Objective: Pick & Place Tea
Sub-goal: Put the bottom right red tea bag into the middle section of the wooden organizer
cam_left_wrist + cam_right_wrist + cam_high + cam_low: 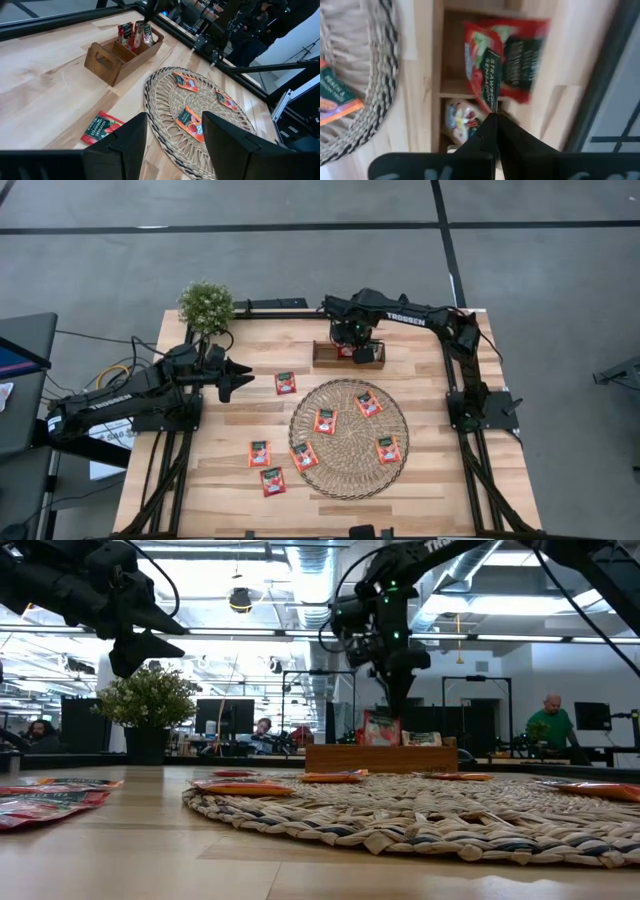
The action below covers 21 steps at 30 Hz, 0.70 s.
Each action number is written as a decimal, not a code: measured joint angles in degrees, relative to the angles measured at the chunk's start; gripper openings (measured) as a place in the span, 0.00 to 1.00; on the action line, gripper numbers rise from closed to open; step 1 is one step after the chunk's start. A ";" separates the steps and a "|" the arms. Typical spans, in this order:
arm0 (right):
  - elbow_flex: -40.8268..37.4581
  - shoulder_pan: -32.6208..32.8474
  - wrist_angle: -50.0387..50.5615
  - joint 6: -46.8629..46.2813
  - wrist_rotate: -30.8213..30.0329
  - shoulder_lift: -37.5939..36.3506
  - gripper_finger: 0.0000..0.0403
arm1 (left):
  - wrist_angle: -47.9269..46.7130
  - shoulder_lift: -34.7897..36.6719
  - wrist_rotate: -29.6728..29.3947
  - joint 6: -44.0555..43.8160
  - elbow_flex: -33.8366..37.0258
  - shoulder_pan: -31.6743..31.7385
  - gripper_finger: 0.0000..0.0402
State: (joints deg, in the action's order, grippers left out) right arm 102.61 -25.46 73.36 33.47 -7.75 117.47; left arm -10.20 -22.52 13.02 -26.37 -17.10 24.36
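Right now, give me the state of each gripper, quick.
Left gripper: open, empty, in the air left of the mat.
Right gripper: shut on a red sachet, at the wooden tray.

Right pincer [358, 352] blocks tray [325, 362] from above; bare table [200, 480] beside mat [348, 438] passable.
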 joint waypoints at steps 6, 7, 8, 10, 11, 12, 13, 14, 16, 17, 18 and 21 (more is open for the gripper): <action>-2.84 -0.17 -1.90 -0.72 -0.17 0.07 0.00 | 0.01 0.00 0.00 0.00 0.00 0.00 0.45; -2.82 -0.15 -2.16 -0.72 -0.17 0.04 0.00 | 0.01 0.00 0.00 0.00 0.00 0.00 0.45; -2.82 -0.15 -2.56 -0.60 -0.15 0.02 0.00 | 0.02 0.00 0.00 0.00 0.00 0.00 0.45; -2.82 -0.07 -3.92 -0.48 -0.13 0.02 0.00 | 0.02 0.00 0.00 0.00 0.00 0.00 0.45; -2.82 0.01 -4.87 -0.48 -0.13 0.02 0.00 | 0.01 0.00 0.00 0.00 0.00 0.00 0.45; -2.80 0.15 -5.53 -0.47 -0.13 0.02 0.00 | 0.02 0.00 0.00 0.00 0.00 0.00 0.45; -2.80 0.25 -5.86 -0.43 -0.13 0.02 0.00 | 0.02 0.00 0.00 0.00 0.00 0.00 0.45; -2.80 0.31 -6.01 -0.33 -0.07 0.02 0.00 | 0.02 0.00 0.00 0.00 0.00 0.00 0.45; -2.80 0.35 -6.25 0.02 0.01 0.02 0.00 | 0.02 0.00 0.00 -0.02 0.00 0.00 0.45; -2.80 0.35 -6.25 0.04 0.01 0.02 0.00 | 0.02 0.00 0.00 -0.02 0.00 0.00 0.45; -2.80 0.33 -6.28 0.02 0.02 0.02 0.00 | 0.02 0.00 0.00 -0.02 0.00 0.00 0.45; -2.80 0.31 -6.38 0.02 0.00 0.02 0.00 | 0.02 0.00 0.00 -0.02 0.00 0.00 0.45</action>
State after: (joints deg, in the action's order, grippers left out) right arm 99.81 -25.15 66.98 33.50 -7.75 117.49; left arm -10.17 -22.52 13.02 -26.39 -17.10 24.36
